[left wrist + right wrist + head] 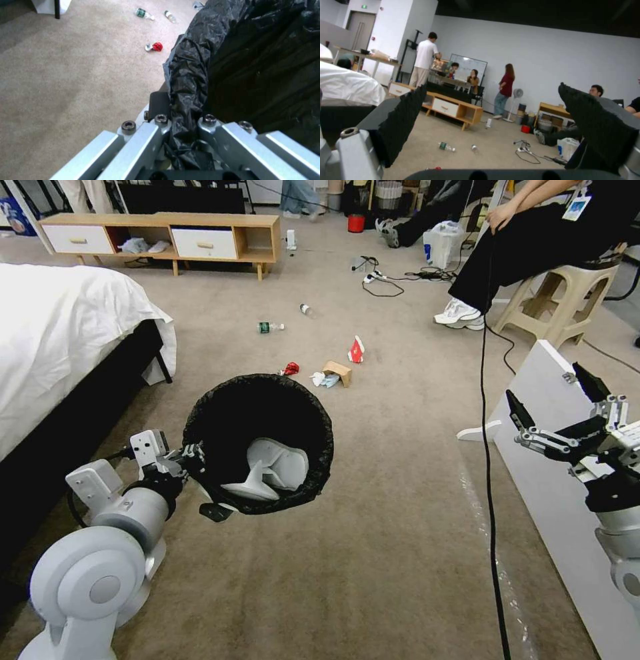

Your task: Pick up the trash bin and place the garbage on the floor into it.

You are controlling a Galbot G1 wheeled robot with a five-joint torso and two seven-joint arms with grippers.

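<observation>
My left gripper [193,452] is shut on the near-left rim of the trash bin [259,443], a white pail lined with a black bag that holds white scraps. The bin seems to hang above the floor [373,553]. In the left wrist view the gripper [183,117] pinches the bag's folded rim [186,82]. The garbage lies beyond the bin: a crushed red can [290,369], a white tissue with a blue mask [323,379], a brown cardboard piece [339,372], a red-white carton [357,351] and two clear bottles [270,327] [306,309]. My right gripper [553,407] is open at the right, holding nothing.
A bed [60,327] with white sheets stands on the left and a wooden cabinet [167,237] at the back. A white board [553,480] and a black cable [490,460] run along the right. A person sits on a stool [567,300]. A red bucket [356,223] stands far back.
</observation>
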